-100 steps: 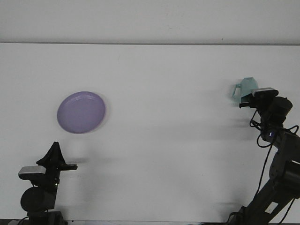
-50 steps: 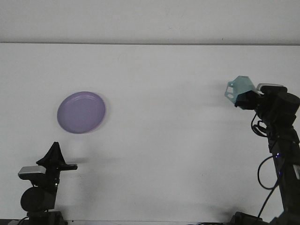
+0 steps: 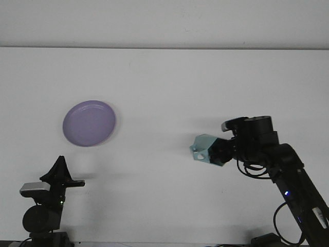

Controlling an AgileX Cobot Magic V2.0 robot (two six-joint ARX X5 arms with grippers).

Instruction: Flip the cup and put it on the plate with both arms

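Reaching in from the lower right, the right gripper (image 3: 220, 152) pinches a pale teal cup (image 3: 205, 148) and holds it tipped on its side above the white table (image 3: 169, 82), right of centre, with its handle pointing toward the left. The lilac plate (image 3: 89, 123) lies flat on the table well apart from the cup, over on the left side, with nothing on it. The left gripper (image 3: 60, 168) sits low at the near left edge, pointing upward, its fingers pressed together to a point, below the plate.
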